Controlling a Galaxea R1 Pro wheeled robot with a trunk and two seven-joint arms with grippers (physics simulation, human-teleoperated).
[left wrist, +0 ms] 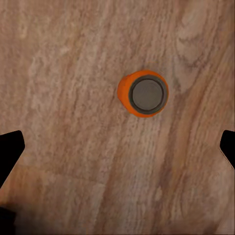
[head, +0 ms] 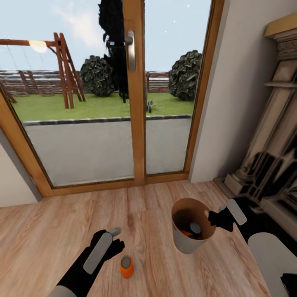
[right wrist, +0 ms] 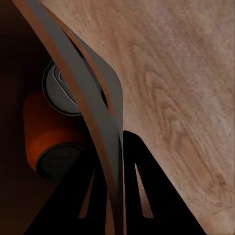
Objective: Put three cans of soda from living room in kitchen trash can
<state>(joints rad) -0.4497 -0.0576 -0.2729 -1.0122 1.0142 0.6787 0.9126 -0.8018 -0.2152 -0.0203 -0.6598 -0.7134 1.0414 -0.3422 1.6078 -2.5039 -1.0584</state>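
One bright orange soda can (head: 126, 267) stands upright on the wood floor; the left wrist view looks straight down on its silvery top (left wrist: 143, 93). My left gripper (head: 116, 241) hovers just left of and above it, open, with its fingertips (left wrist: 10, 152) spread wide. The tan trash can (head: 186, 243) is tilted to the right of that can, and my right gripper (head: 215, 218) is shut on its rim (right wrist: 95, 112). Inside it lie an orange can (right wrist: 46, 132) and a dark can with a silvery top (head: 195, 228).
Wood-framed glass doors (head: 136, 103) close off the room straight ahead, with a garden behind them. The ornate stone fireplace (head: 272, 156) stands close on the right, near my right arm. Wood floor (head: 49, 231) stretches to the left.
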